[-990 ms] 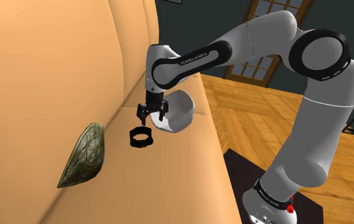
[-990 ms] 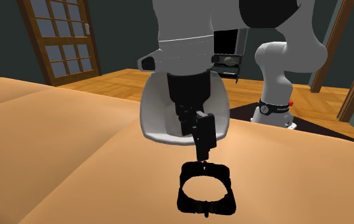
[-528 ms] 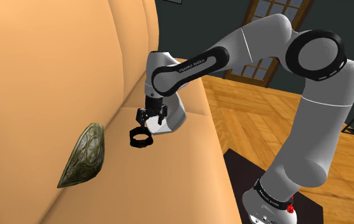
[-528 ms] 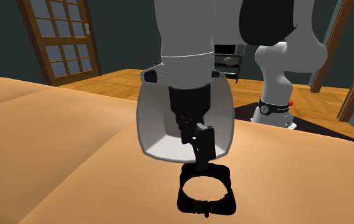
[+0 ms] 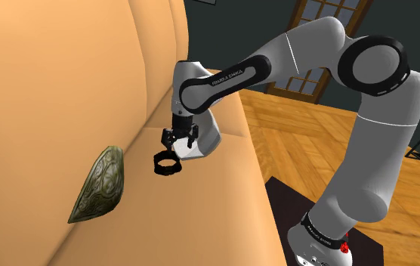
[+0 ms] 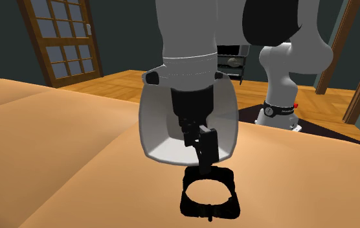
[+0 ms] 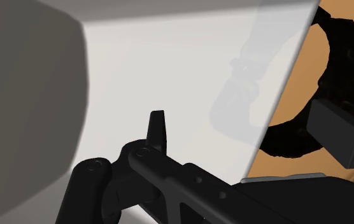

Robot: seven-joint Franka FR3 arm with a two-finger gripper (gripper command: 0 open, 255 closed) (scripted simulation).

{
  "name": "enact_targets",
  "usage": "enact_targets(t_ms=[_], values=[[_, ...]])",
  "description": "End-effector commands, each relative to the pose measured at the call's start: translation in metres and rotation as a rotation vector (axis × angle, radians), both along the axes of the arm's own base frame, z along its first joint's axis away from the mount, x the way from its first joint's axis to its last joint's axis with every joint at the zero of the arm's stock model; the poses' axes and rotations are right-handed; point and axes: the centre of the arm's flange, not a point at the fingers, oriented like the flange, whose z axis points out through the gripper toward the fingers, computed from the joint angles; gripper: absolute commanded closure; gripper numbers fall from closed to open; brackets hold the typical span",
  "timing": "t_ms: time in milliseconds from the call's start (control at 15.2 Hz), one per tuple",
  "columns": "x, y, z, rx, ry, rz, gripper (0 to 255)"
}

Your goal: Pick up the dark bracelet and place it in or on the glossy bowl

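Shoulder view, left to right: a green-bronze patterned cushion (image 5: 99,185) leans against the back of the tan sofa (image 5: 201,219). The dark bracelet (image 5: 172,169) lies flat on the seat, just beside the white glossy bowl (image 5: 208,140), which is tipped on its side. The black gripper (image 5: 180,143) points down between the two, over the bracelet's rim nearest the bowl. Its fingers (image 7: 158,130) stand apart and clasp nothing. Whether a fingertip touches the bracelet, I cannot tell. Farther right, the white arm (image 5: 375,128) rises from its stand (image 5: 318,242) on the wood floor (image 5: 291,136).
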Motion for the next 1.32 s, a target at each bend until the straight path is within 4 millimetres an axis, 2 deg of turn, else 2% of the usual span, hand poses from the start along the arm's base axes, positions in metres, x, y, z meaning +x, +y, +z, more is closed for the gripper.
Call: enact_targets(t_ms=[0,330,462,1254], values=[[0.000,-0.001,-0.014,0.002,0.011,-0.001,255],[-0.001,-0.006,-0.016,0.002,0.011,0.000,255],[-0.002,-0.001,-0.015,0.002,0.011,0.000,255],[-0.002,-0.001,0.048,0.002,0.011,0.000,255]])
